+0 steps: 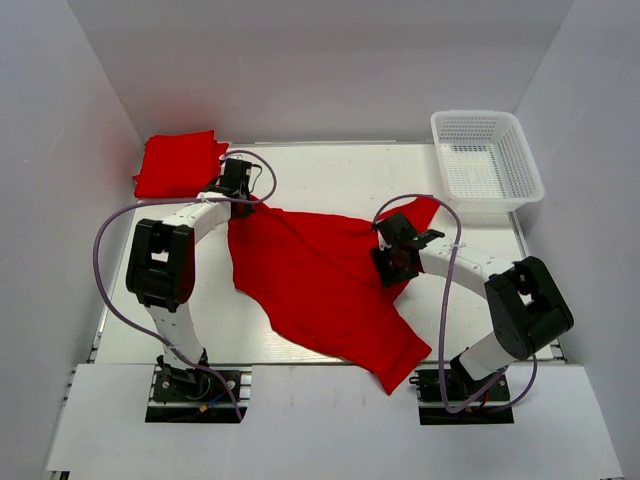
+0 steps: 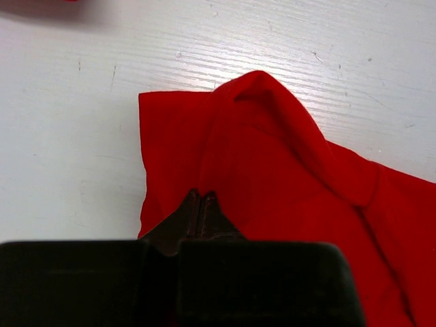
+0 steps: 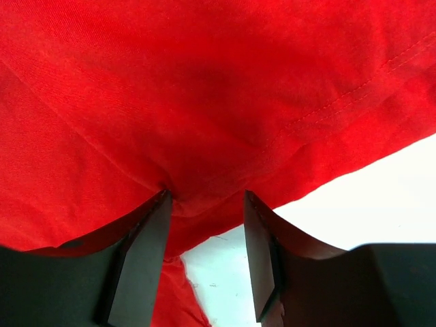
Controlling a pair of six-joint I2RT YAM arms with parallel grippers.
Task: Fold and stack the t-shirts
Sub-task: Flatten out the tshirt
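A bright red t-shirt point(image 1: 320, 280) lies loosely spread and wrinkled across the middle of the white table point(image 1: 330, 175). My left gripper point(image 1: 245, 203) is shut at the shirt's far left corner. In the left wrist view its closed tips point(image 2: 201, 204) pinch the cloth point(image 2: 286, 177), which rises in a peak ahead of them. My right gripper point(image 1: 387, 250) is at the shirt's right edge. Its fingers stand apart point(image 3: 206, 197), with a fold of the red cloth point(image 3: 204, 88) bunched between the tips. A second red t-shirt point(image 1: 178, 165) lies folded at the far left corner.
A white mesh basket point(image 1: 478, 115) stands at the far right corner, with nothing visible in it. White walls close in the table on three sides. Purple cables loop off both arms. The shirt's lower corner hangs over the near table edge point(image 1: 400, 375).
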